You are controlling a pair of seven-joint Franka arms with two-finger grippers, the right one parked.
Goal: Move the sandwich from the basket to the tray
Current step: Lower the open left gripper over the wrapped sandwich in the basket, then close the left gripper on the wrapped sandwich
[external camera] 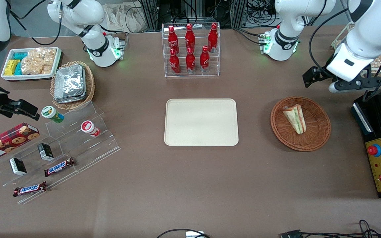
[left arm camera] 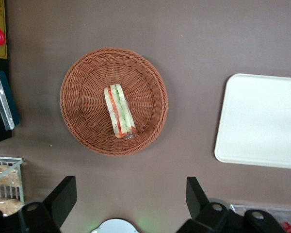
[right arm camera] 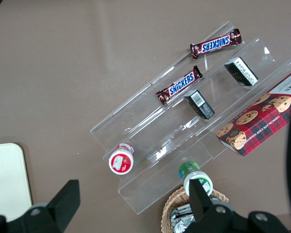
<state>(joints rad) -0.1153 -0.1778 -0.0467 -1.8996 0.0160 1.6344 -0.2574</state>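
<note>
The sandwich, a white-bread wedge with green, pink and orange layers, lies in the round brown wicker basket. The cream tray lies flat and bare beside the basket, toward the parked arm's end. My gripper hovers well above the table, a little farther from the front camera than the basket. It is open, its black fingers are spread wide, and nothing is between them.
A clear rack of red bottles stands farther back than the tray. A black and yellow control box with a red button sits at the working arm's end. Acrylic steps with snacks, a foil-packet basket and a white dish lie toward the parked arm's end.
</note>
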